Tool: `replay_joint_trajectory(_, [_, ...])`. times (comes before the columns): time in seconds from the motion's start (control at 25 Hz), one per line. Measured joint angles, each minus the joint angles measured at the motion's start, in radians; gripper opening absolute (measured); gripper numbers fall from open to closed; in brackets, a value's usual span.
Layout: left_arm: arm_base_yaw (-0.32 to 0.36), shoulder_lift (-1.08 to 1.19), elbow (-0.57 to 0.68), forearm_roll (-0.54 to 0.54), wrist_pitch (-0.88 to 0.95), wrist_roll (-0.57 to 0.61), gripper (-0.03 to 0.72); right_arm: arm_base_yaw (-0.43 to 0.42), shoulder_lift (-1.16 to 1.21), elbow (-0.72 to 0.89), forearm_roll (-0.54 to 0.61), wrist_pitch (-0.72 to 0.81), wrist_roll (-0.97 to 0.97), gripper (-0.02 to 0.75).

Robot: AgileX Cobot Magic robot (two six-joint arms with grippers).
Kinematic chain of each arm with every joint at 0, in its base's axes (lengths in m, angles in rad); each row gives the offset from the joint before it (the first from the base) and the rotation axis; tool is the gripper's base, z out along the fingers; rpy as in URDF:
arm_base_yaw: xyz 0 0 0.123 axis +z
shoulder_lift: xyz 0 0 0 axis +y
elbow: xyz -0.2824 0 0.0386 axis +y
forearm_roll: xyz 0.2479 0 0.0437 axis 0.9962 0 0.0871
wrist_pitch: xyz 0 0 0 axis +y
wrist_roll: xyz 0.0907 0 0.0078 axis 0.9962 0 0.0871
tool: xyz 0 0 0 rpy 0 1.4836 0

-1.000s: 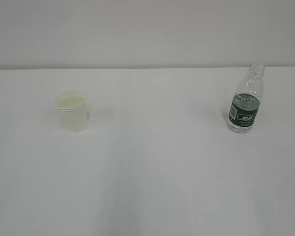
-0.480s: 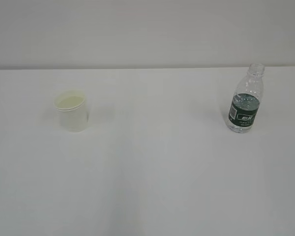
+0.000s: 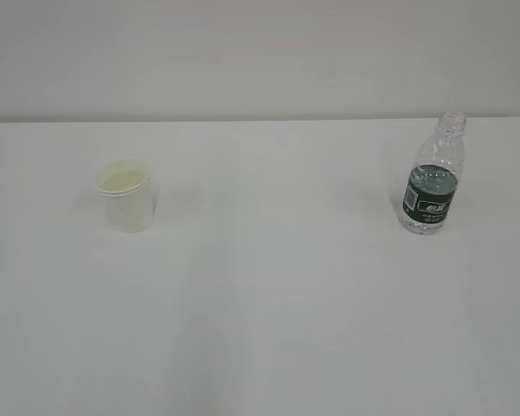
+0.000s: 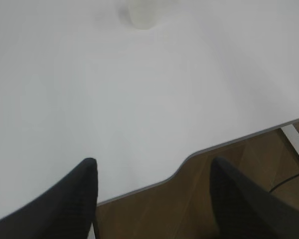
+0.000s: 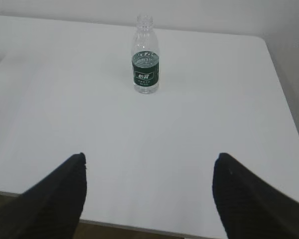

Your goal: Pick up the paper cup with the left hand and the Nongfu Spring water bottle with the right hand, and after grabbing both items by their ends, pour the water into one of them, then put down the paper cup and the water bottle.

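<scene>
Standing untouched on the white bench [image 3: 269, 329], the paper cup [image 3: 126, 196] waits toward the left edge and the Nongfu Spring water bottle [image 3: 432, 176] toward the right edge, both upright and well apart. No arm shows in the exterior view. Each wrist view tells the rest: the left hand [image 4: 153, 172] hangs over the bench's near edge with its fingers spread wide and nothing between them, the cup only a pale shape at the far top of its view; the right hand [image 5: 148, 169] is likewise wide open and empty, the bottle straight ahead of it and some way off.

The step in hand looks to be the first reach — neither item is gripped yet. To do it well, each hand should probably travel in low and level, centring its open fingers on its own target before closing. The cup is thin-walled and likely to crush, so a gentle squeeze on its body below the rolled rim seems wise. The bottle has no cap and holds water [image 5: 145, 60] — a firm grip low on its ribbed body, kept vertical, should avoid a spill.

Against the earlier exterior frames, cup and bottle sit at essentially the same spots; nothing on the bench appears to have shifted.
</scene>
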Motion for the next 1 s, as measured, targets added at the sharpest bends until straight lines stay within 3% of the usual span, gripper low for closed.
replay_joint_trajectory(0.4, [0.0, 0.0, 0.034, 0.002, -0.054, 0.0, 0.503, 0.0, 0.0, 0.146, -0.002, -0.007, 0.004, 0.588])
replay_joint_trajectory(1.0, [0.0, 0.0, 0.071, 0.002, -0.149, 0.001, 0.503, 0.0, 0.0, 0.225, -0.004, -0.119, 0.032, 0.588])
